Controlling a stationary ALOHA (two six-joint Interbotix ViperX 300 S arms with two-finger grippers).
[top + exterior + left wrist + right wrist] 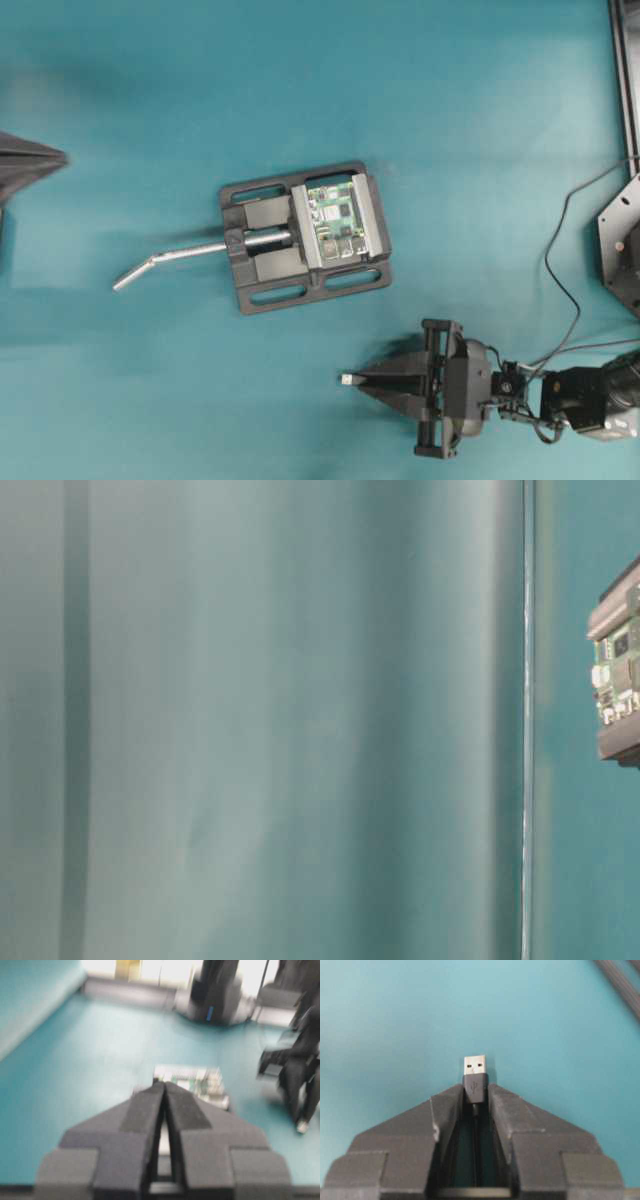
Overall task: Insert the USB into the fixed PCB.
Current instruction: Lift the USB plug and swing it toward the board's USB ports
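The USB (475,1072), a dark plug with a silvery tip, pokes out forward from my right gripper (475,1091), which is shut on its dark body; its thin cable (476,1140) runs back between the fingers. From overhead the right gripper (352,380) points left with the USB (346,379) at its tip, below and slightly right of the fixed PCB (335,220). The green board sits clamped in a black vise (262,250). My left gripper (62,157) is shut and empty at the far left edge. In its wrist view the left gripper (164,1085) points toward the PCB (192,1079).
The vise's bent silver handle (170,260) sticks out to the left. A thin black cable (560,250) loops along the right side by a black arm base (622,240). The table-level view shows only the PCB (618,675) at its right edge.
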